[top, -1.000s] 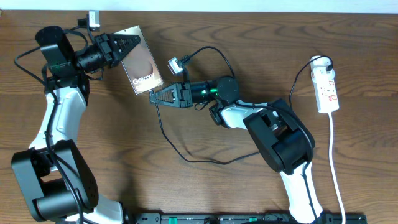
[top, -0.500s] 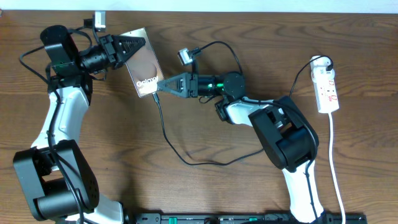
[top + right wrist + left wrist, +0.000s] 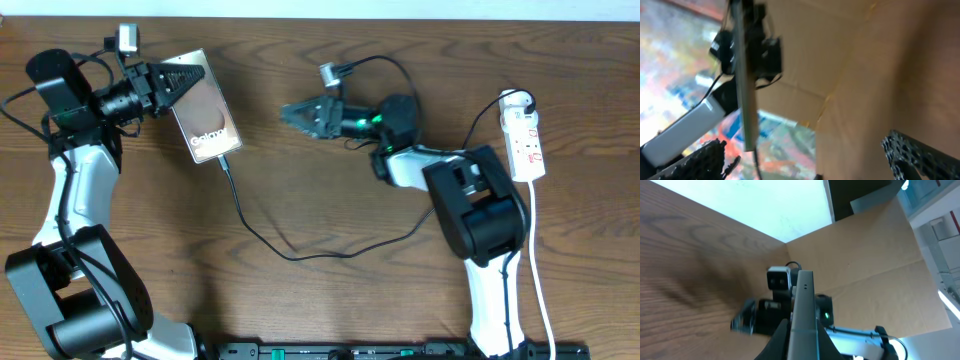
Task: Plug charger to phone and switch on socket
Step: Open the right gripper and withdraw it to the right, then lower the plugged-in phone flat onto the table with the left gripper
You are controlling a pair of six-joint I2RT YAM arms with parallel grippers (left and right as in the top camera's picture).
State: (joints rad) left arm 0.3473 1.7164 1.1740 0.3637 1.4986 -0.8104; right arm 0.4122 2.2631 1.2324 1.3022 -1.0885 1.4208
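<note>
At the table's [image 3: 330, 315] left, left hand [image 3: 200, 73] clamps the phone [image 3: 205, 112]; right hand [image 3: 288, 113] gapes empty, charger [image 3: 310, 257] trailing between.

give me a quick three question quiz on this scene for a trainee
1. True or false: the right gripper is shut on the charger.
2. What holds the phone? A) the left gripper B) the right gripper C) nothing, it lies flat
3. In one phrase: where does the charger's free end sit, and is either gripper at the socket?

Key
1. False: its jaws are open and clear of the charger.
2. A
3. At the phone's lower edge, apparently plugged in; neither gripper is at the socket.
</note>
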